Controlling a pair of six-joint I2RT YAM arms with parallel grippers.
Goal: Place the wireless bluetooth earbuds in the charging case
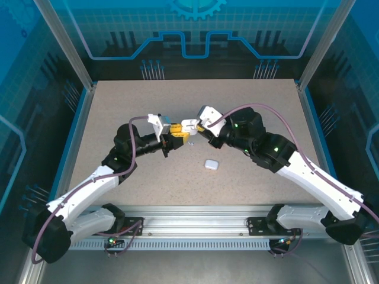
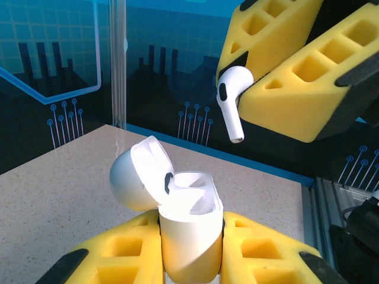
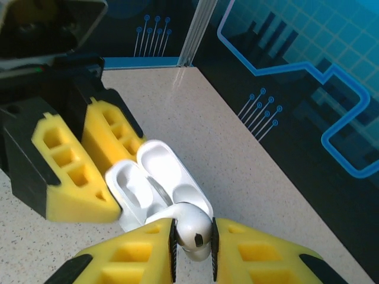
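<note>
Hovering over the counter (image 1: 118, 112), I have my left pincer (image 1: 177, 137) clamped on the open white charging case (image 2: 189, 234) and my right pincer (image 3: 192, 239) clamped on a white earbud (image 2: 230, 100) just above it; a closed case (image 1: 211, 164) lies near-right.

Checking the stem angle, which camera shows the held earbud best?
Left wrist: the white earbud hangs in full profile, stem down, in the right gripper. Right wrist shows mainly its rounded head; the top view leaves it too small to make out.

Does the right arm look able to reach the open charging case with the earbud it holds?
Probably yes: the lid is flipped back and the white earbud hangs just above the case with nothing between.
</note>
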